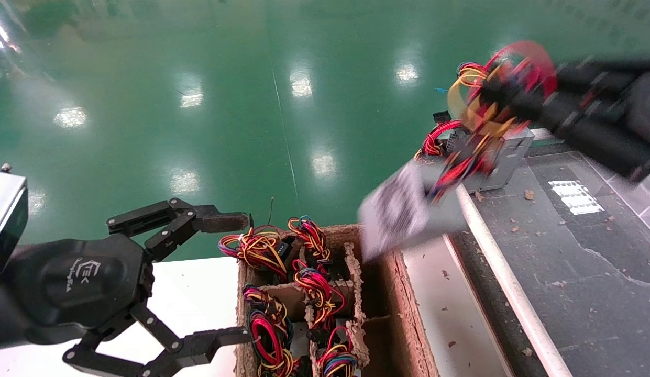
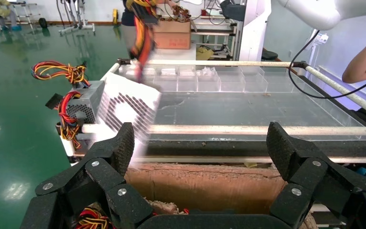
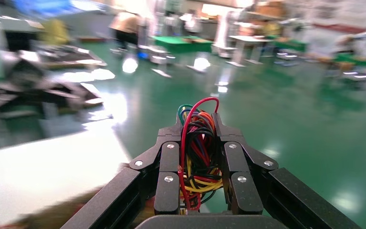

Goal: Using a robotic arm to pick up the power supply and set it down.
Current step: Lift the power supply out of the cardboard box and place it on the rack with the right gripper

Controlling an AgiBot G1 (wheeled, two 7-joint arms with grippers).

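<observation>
Your right black gripper [image 1: 505, 97] has its fingers [image 3: 167, 177] clenched on the red, yellow and black wire bundle [image 3: 198, 152] of a small grey metal power supply box [image 1: 403, 207]. The bundle sits squeezed between the two fingers. The box hangs below the fingers by its wires, up in the air, tilted and blurred. It is above the edge of the brown cardboard box [image 1: 403, 293] and next to the white rail of the dark worktop [image 1: 581, 251].

So you are in the carrying step. The pick-up looks done, and the setting down is not done yet.

Another grey power supply [image 1: 500, 157] already rests on the worktop, just past the fingers. More wire bundles [image 1: 314, 283] sit in the cardboard slots.

Your left black gripper [image 1: 235, 277] waits beside the cardboard box with its fingers [image 2: 116, 148] spread wide, grasping nothing.

Next, I think you need to bring the hanging box over the worktop, lower it until it rests flat, and only then let the wires go. Go slowly, because a box hanging by wires may swing.
</observation>
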